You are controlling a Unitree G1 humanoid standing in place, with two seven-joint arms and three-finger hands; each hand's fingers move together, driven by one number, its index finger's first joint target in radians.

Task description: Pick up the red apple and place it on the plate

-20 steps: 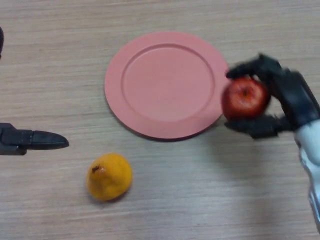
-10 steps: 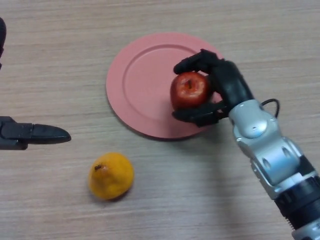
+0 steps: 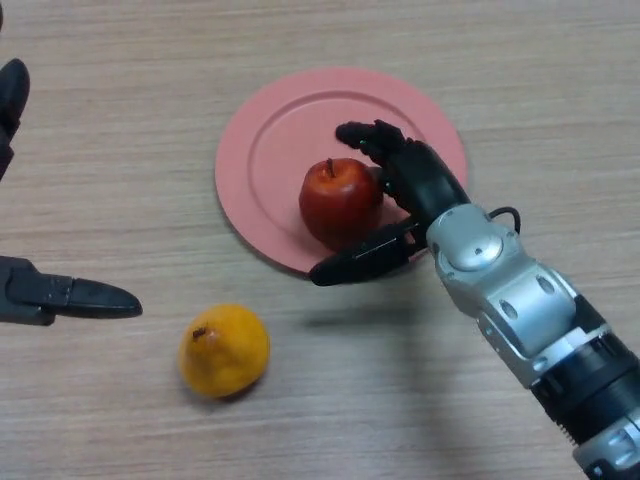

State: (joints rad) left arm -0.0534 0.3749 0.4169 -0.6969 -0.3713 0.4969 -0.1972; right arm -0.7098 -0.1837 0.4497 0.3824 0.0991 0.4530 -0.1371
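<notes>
The red apple (image 3: 338, 200) sits upright on the pink plate (image 3: 270, 130), in its lower middle part. My right hand (image 3: 415, 185) is over the plate just right of the apple. Its fingers (image 3: 375, 140) and thumb (image 3: 355, 265) are spread straight on either side of the apple and no longer clasp it. My left hand (image 3: 60, 296) shows at the left edge, high over the table, fingers straight, holding nothing.
A yellow-orange fruit (image 3: 223, 350) lies on the wooden table (image 3: 120, 180) below and left of the plate, between my two hands.
My right hand carried the apple leftward from the plate's right edge to over the plate, lowered it there, and spread its fingers off it. The left hand stayed put.
</notes>
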